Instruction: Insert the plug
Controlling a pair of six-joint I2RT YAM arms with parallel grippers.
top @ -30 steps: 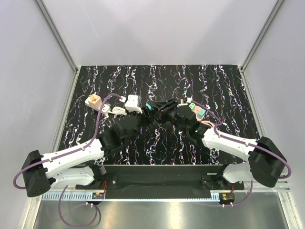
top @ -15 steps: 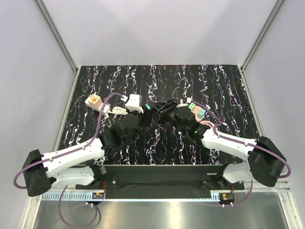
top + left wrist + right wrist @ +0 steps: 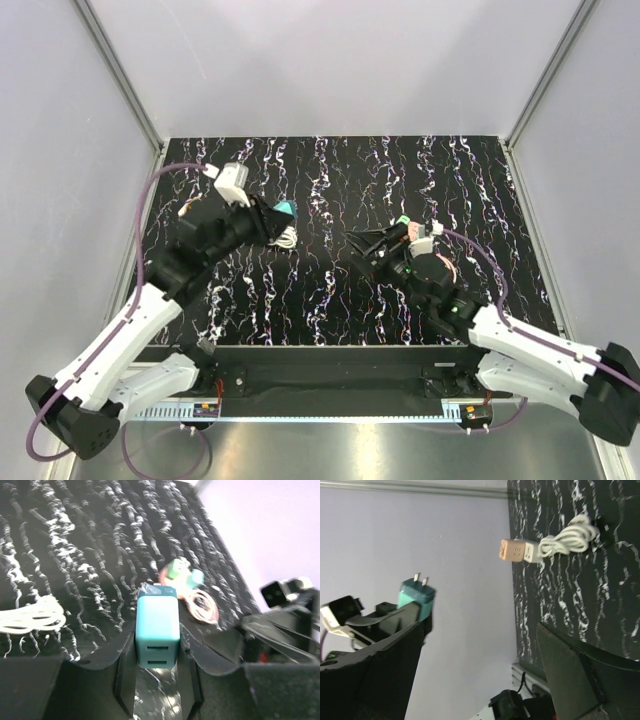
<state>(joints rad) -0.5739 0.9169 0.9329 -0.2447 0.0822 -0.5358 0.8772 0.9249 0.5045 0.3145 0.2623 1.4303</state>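
The plug (image 3: 157,625) is a teal block with two slots on its near face and two prongs at its far end (image 3: 417,596). My left gripper (image 3: 157,647) is shut on its sides and holds it above the table at the left (image 3: 284,210). My right gripper (image 3: 362,247) stands open and holds nothing, to the right of the plug and well apart from it. In the right wrist view its fingers (image 3: 380,665) are spread wide. A peach adapter (image 3: 517,550) lies on the table with a coiled white cable (image 3: 567,540).
A green and pink adapter (image 3: 179,572) with a coiled pink cable (image 3: 202,605) lies on the black marbled table (image 3: 330,180), just behind my right gripper (image 3: 280,625). The white cable (image 3: 288,238) lies under my left arm. Grey walls close the sides and back.
Both grippers met at the plug in the middle. The right gripper has opened and drawn back. The left arm has lifted and swung left with the plug.
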